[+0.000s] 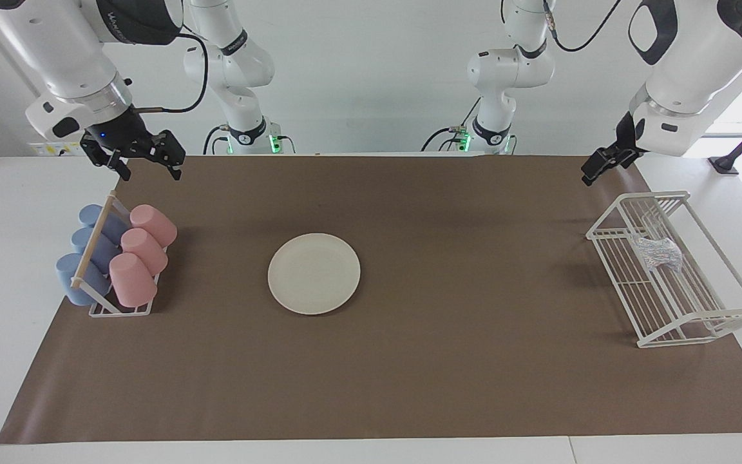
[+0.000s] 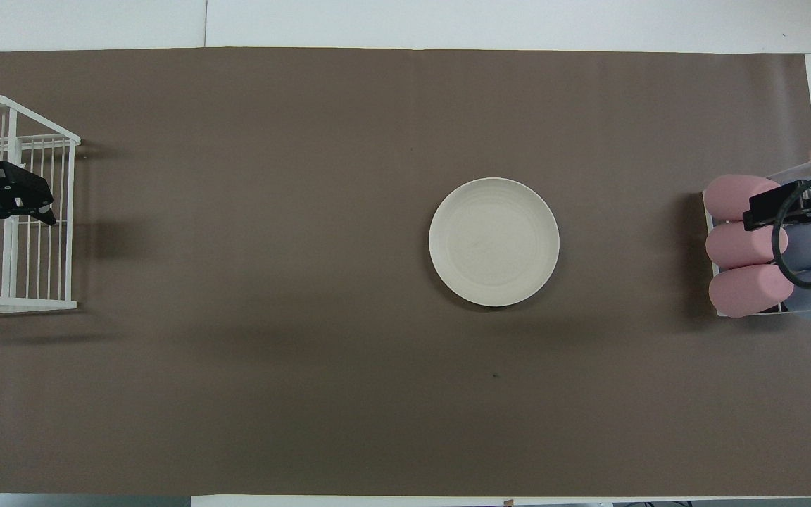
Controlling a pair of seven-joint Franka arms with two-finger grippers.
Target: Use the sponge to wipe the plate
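- Plate [image 1: 313, 273] lies bare on the brown mat [image 1: 448, 361], mid-table.
- Sponge [image 1: 657, 252] sits in the white wire rack [image 1: 725, 317], well apart from the plate, toward the left arm's end.
- Left gripper [image 1: 593, 173] hangs over that rack; fingers spread.
- Right gripper [image 1: 150, 169] hangs over the cup rack [image 1: 120, 309], fingers spread, empty.

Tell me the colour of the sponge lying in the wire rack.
The sponge is silvery-white with fine multicoloured speckles, best seen in the facing view.

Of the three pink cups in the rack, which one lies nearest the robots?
The pink cup at the robots' end of the cup rack, farthest from the right gripper. The other two pink cups lie in a row farther from the robots.
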